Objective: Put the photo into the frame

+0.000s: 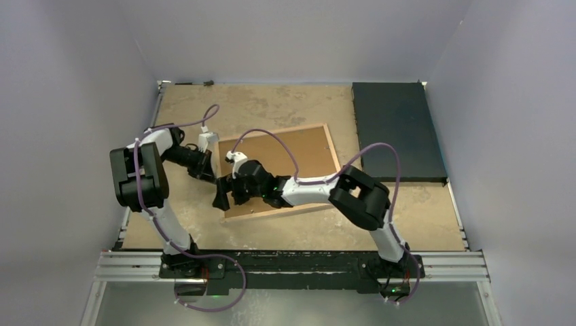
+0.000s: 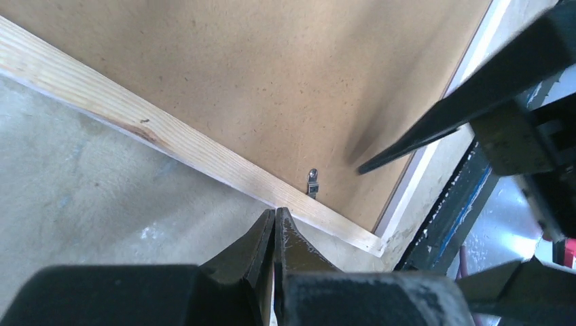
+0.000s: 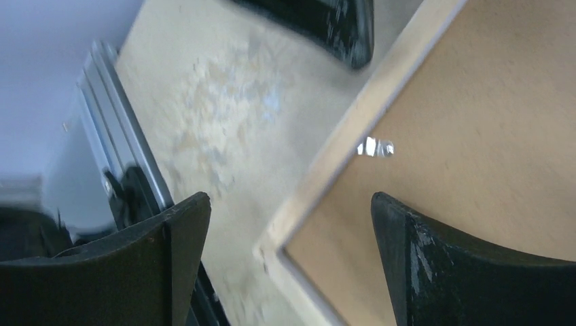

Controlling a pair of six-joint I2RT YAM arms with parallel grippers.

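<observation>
Your left fingers (image 2: 261, 238) are pressing together, tips sitting just at the frame's (image 1: 332, 148) light-wood rail near a small metal clip (image 2: 312, 182). Your right fingers (image 3: 183, 231) are hanging spread wide over its near-left corner, gripping nothing. The frame is lying back-up mid-desk (image 1: 285, 102), holding a brown backing board (image 1: 309, 153).

Plain pale lavender walls (image 1: 81, 54) enclose a worn tan tabletop (image 1: 272, 102). A black mat (image 1: 397, 129) lies at two o'clock; an aluminium rail (image 1: 462, 266) runs along six o'clock.
</observation>
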